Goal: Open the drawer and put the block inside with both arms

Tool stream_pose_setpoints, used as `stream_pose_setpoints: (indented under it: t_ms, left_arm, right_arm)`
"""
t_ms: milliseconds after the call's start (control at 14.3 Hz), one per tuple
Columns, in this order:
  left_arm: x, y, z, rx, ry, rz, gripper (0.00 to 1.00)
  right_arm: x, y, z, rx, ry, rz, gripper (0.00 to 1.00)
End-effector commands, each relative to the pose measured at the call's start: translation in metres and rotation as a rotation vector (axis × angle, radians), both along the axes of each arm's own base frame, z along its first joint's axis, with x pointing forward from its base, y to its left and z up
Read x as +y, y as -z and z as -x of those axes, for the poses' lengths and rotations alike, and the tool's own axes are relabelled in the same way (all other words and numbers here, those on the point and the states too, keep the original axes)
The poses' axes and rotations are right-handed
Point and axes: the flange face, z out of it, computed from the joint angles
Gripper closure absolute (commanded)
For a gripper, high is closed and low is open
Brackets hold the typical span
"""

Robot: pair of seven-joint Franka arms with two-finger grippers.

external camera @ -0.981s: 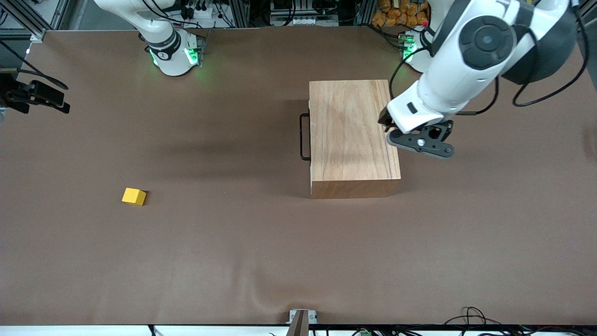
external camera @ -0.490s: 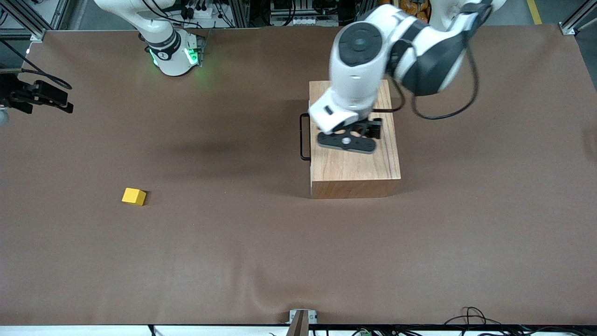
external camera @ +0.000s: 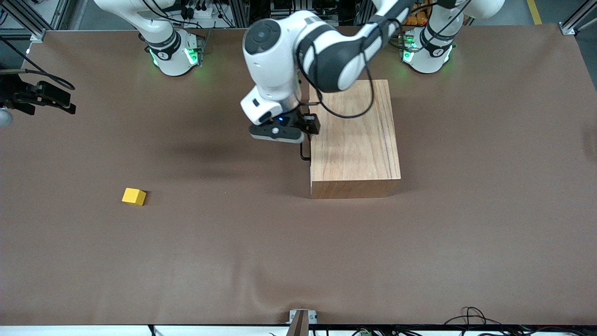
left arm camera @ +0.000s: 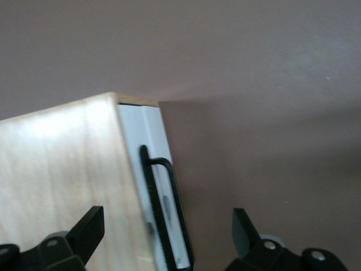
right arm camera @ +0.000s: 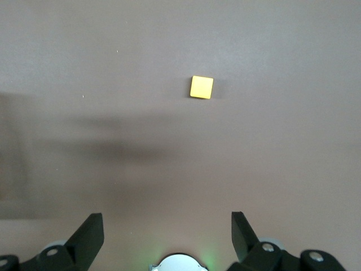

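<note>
Your left gripper (external camera: 285, 132) hangs over the drawer (left arm camera: 161, 186) handle (left arm camera: 163, 212), fingers (left arm camera: 87, 228) spread wide, holding nothing. Your right gripper (right arm camera: 166, 237) waits, spread, empty. Drawer closed. The block (external camera: 134, 196) lies well apart, toward the right arm's end.

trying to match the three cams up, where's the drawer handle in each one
Front view: the handle shows as a thin black wire at the box's side facing the right arm's end, mostly hidden under the left tool.
Left wrist view: the handle runs along the white drawer front, between the open fingers.
Right wrist view: not in it; only the block shows.
Shared landmark: the brown table.
</note>
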Motion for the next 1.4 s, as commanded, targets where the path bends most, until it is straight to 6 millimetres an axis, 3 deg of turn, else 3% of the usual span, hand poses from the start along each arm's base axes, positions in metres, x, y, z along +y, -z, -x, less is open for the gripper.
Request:
stream_pose_setpoints:
  t_ms: [0,210,350,701,911,1121,1331]
  left_arm:
    - [-0.012,0.0,0.005,-0.028,0.008,-0.015,0.0]
    - [-0.032,0.04,0.019,-0.013,0.002,-0.04,0.0]
    - [-0.038,0.048,0.028,-0.01,0.013,-0.052,0.0]
    - [-0.034,0.088,0.032,0.055,-0.004,-0.14,0.0]
    - [-0.031,0.101,0.036,0.069,-0.068,-0.182,0.0]
    - [-0.032,0.11,0.038,0.07,-0.111,-0.188,0.0]
    - [-0.032,0.116,0.038,0.075,-0.111,-0.194,0.0]
  right_arm:
    - [-0.003,-0.004,0.001,-0.019,0.005,0.018,0.0]
    - [-0.015,-0.007,0.001,-0.03,0.025,0.017,0.0]
    - [-0.017,-0.007,-0.002,-0.05,0.023,0.014,0.0]
    - [-0.017,-0.005,-0.004,-0.047,0.031,0.003,0.0]
    - [-0.008,-0.002,-0.005,-0.043,0.015,0.005,0.0]
    - [-0.01,0.0,-0.013,-0.078,0.019,0.008,0.0]
    - [-0.015,0.0,-0.008,-0.058,0.025,0.006,0.0]
